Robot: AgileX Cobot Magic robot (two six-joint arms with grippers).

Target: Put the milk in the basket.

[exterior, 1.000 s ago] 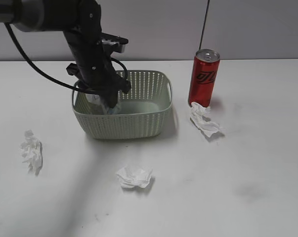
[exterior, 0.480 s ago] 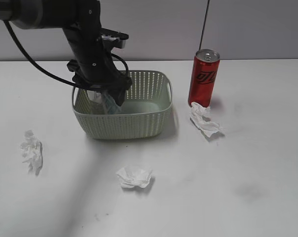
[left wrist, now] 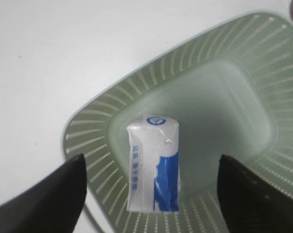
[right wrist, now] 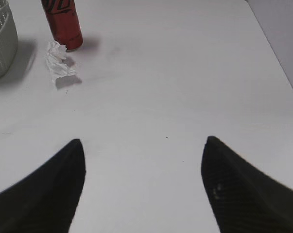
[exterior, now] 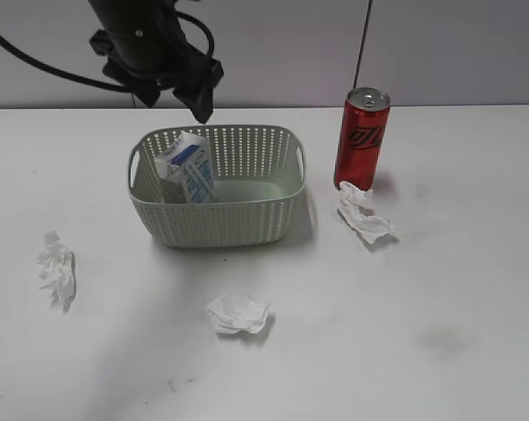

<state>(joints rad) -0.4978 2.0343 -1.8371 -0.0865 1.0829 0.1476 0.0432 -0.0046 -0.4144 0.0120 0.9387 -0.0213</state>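
Note:
The milk [exterior: 185,168], a small white and blue carton, stands leaning inside the sage-green basket [exterior: 246,221] at its left end. My left gripper [exterior: 175,95] is open and empty, raised above the basket's back left rim, apart from the carton. In the left wrist view the milk [left wrist: 153,165] lies below, between the spread fingers of the left gripper [left wrist: 151,159], inside the basket [left wrist: 224,58]. My right gripper [right wrist: 143,141] is open and empty over bare table; it does not show in the exterior view.
A red can [exterior: 361,139] stands right of the basket, with a crumpled tissue [exterior: 363,213] in front of it. Other tissues lie at the front middle [exterior: 238,313] and the left [exterior: 56,266]. The right wrist view shows the can [right wrist: 63,22] and the tissue [right wrist: 58,63].
My left gripper has let go of the milk inside the basket and risen up and back out of it. The carton now stands free in the basket.

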